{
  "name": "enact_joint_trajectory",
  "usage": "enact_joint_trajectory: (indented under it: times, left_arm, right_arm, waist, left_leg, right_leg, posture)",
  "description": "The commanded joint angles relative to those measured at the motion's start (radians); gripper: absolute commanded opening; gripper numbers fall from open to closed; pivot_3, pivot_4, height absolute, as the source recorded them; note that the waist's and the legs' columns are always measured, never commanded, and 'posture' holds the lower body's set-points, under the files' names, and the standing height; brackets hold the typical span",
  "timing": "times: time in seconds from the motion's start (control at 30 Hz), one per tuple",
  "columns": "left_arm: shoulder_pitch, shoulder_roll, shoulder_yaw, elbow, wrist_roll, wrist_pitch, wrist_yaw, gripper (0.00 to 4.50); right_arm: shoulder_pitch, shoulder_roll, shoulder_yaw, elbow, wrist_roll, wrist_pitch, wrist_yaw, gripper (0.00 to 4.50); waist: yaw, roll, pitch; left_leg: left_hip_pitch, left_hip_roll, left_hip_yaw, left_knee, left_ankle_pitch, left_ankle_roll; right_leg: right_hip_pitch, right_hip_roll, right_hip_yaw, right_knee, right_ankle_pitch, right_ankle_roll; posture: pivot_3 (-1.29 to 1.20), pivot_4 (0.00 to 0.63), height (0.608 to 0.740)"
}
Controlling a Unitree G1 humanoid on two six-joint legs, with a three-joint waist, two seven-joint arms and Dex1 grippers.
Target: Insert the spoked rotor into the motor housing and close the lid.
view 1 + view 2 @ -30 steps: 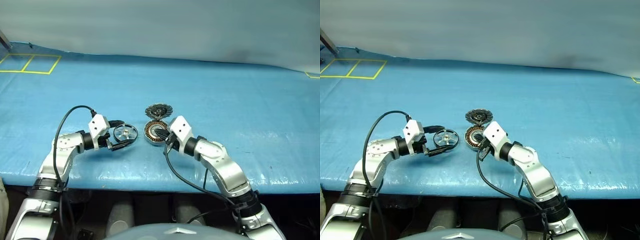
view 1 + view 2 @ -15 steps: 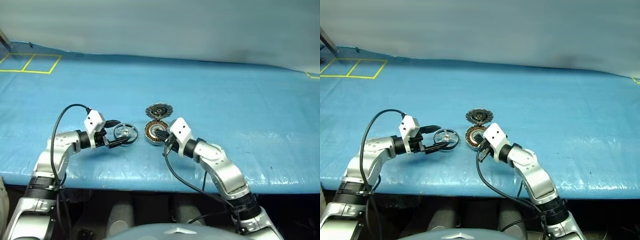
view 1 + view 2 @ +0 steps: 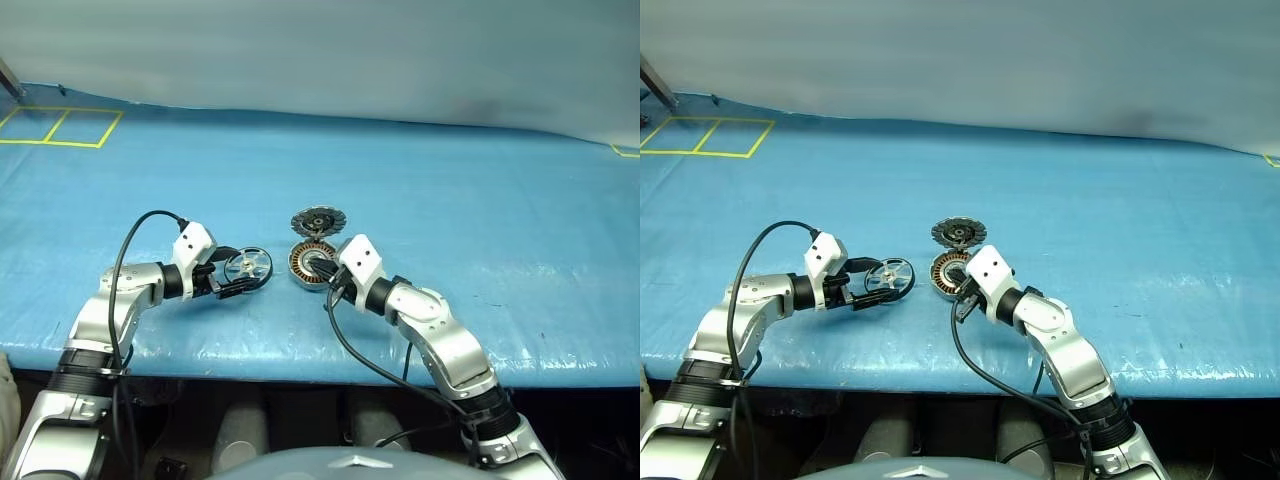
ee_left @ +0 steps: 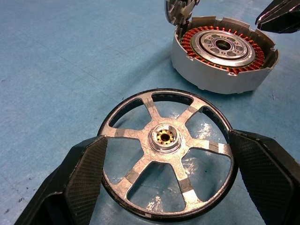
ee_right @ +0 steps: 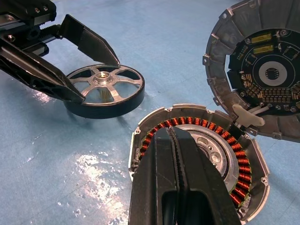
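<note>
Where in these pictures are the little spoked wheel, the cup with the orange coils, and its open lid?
spoked rotor point(image 4: 165, 137), left wrist view, brass hub.
motor housing point(image 4: 213, 80), left wrist view, outer wall.
lid point(image 5: 272, 75), right wrist view, dark inner face.

spoked rotor point(image 3: 248, 267) left of motor housing point(image 3: 312, 263), lid point(image 3: 317, 221) behind

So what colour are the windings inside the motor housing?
Copper-orange, ringing a silver hub in the motor housing; clearest in the left wrist view.

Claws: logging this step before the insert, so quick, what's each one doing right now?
Left claw: open, fingers either side of the spoked rotor, not clamped on it.
Right claw: shut, empty, over the motor housing.
</note>
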Motion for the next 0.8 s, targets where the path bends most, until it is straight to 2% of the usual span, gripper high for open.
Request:
enact_joint_trajectory:
  times: [0.03,0.23,0.5,0.8]
  left_arm:
    - [-0.001,-0.002,0.021,-0.036,-0.029,0.032,0.003,4.50]
    - [-0.001,-0.039,0.090,-0.058,-0.137,0.112,0.011,4.50]
    - [-0.009,-0.050,0.102,-0.060,-0.152,0.173,0.059,4.50]
    - [-0.015,-0.045,0.062,-0.044,-0.123,0.230,0.087,4.50]
  right_arm:
    - [-0.002,0.004,-0.001,-0.026,0.003,-0.019,-0.004,0.03]
    - [-0.009,0.001,0.005,-0.018,0.000,-0.019,-0.006,0.03]
    - [-0.012,0.001,0.010,-0.009,-0.007,-0.021,-0.009,0.03]
    - [-0.004,0.005,0.014,-0.011,-0.014,-0.017,-0.015,0.03]
  waist:
    - [0.000,0.000,0.000]
    - [0.000,0.000,0.000]
    - [-0.001,0.000,0.000]
    - [-0.001,0.000,0.000]
  left_leg:
    - [0.000,0.000,0.000,0.000,0.000,0.000]
    - [0.000,0.000,0.000,0.000,0.000,0.000]
    - [0.000,0.000,0.000,0.001,0.000,0.000]
    - [0.000,0.000,-0.001,0.002,0.000,0.000]
  right_leg:
    - [0.000,0.000,0.000,0.000,0.000,0.000]
    - [0.000,0.000,0.000,0.000,0.000,0.000]
    - [0.000,0.000,0.000,0.000,0.000,0.000]
    - [0.001,0.000,0.000,0.000,0.000,0.000]
  posture:
    - [0.00,0.150,0.740]
    - [0.00,0.150,0.740]
    - [0.00,0.150,0.740]
    - [0.00,0.150,0.740]
